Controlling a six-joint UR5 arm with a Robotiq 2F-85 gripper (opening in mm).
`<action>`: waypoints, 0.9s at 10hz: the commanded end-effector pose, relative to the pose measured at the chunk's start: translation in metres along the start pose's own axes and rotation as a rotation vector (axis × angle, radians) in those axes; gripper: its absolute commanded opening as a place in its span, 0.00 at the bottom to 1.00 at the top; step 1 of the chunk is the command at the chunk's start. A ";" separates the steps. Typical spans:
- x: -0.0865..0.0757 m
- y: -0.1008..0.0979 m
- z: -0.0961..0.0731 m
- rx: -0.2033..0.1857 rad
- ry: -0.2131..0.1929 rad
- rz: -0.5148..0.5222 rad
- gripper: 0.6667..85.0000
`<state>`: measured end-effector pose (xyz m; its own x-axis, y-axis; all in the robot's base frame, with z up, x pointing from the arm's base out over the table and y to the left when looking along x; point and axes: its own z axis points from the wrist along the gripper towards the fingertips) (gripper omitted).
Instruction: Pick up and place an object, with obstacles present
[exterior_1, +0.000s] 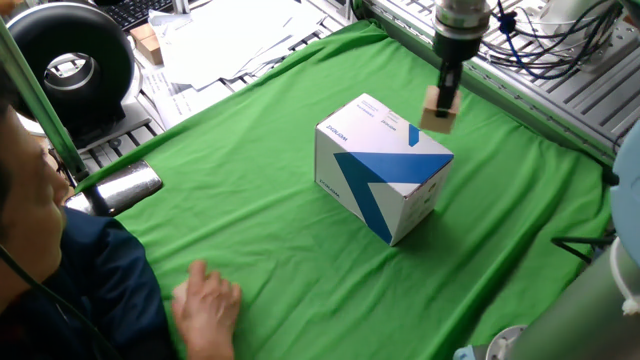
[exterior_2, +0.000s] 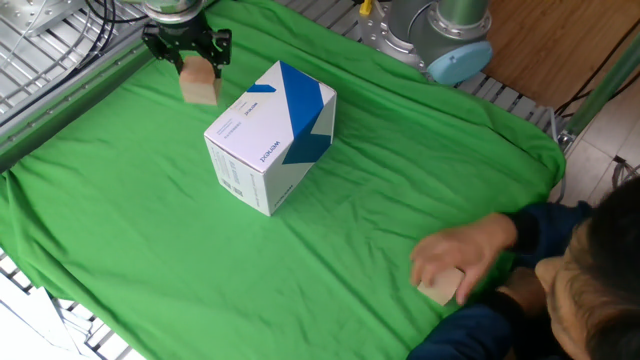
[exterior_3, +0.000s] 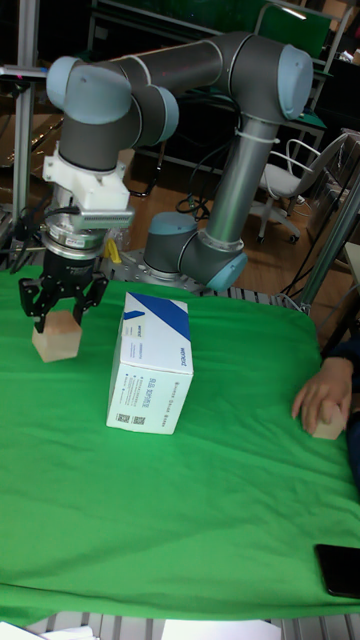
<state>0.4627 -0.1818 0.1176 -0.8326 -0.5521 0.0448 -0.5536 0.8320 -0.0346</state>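
The object, a small light-tan wooden cube, hangs a little above the green cloth, just beyond the far corner of the box. My gripper points straight down and is shut on the cube's top, one finger on each side. The obstacle, a large white cardboard box with blue shapes, stands mid-table right beside the cube, with a small gap between them.
A person's hand rests on a second tan block at the table's near side. A black phone lies at the cloth's corner. Metal rails border the cloth behind the gripper.
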 end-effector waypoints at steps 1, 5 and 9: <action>-0.041 0.005 -0.009 -0.011 -0.149 0.031 0.01; -0.036 0.002 -0.009 0.000 -0.130 0.013 0.01; -0.007 0.029 -0.070 -0.071 0.003 -0.011 0.01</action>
<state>0.4720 -0.1587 0.1453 -0.8306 -0.5567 -0.0094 -0.5568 0.8307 0.0008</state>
